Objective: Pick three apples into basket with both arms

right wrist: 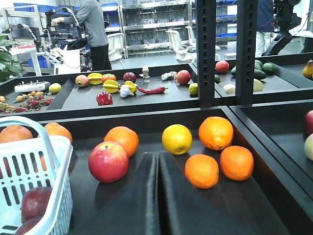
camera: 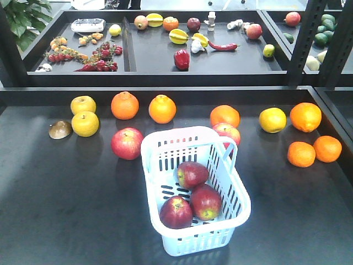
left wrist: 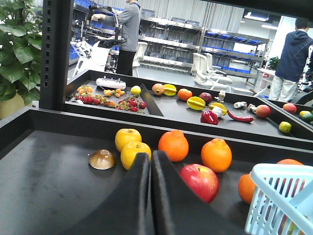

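Three dark maroon apples lie inside the pale blue-white basket [camera: 151, 146]: one toward the back [camera: 192, 174], one at the front left [camera: 176, 212], one at the front right [camera: 206, 201]. From the right wrist, the basket [right wrist: 61, 161] is at the far left with a dark apple [right wrist: 34, 201] showing through its slots. The left wrist view catches the basket's corner [left wrist: 274, 196] at the lower right. My left gripper [left wrist: 150, 156] is shut and holds nothing, back from the fruit row. Beside the basket, my right gripper [right wrist: 157, 157] is likewise shut and bare. Neither arm appears in the front view.
Brighter pinkish-red apples [camera: 127, 143] [camera: 226, 132] flank the basket's far end. Oranges [camera: 124, 105] [camera: 162, 109] [camera: 305, 116], yellow fruits [camera: 85, 123] [camera: 273, 120] and a brown half-dome [camera: 60, 129] line the back. A raised shelf [camera: 132, 55] with mixed produce stands behind; a black post [camera: 306, 38] stands at the right.
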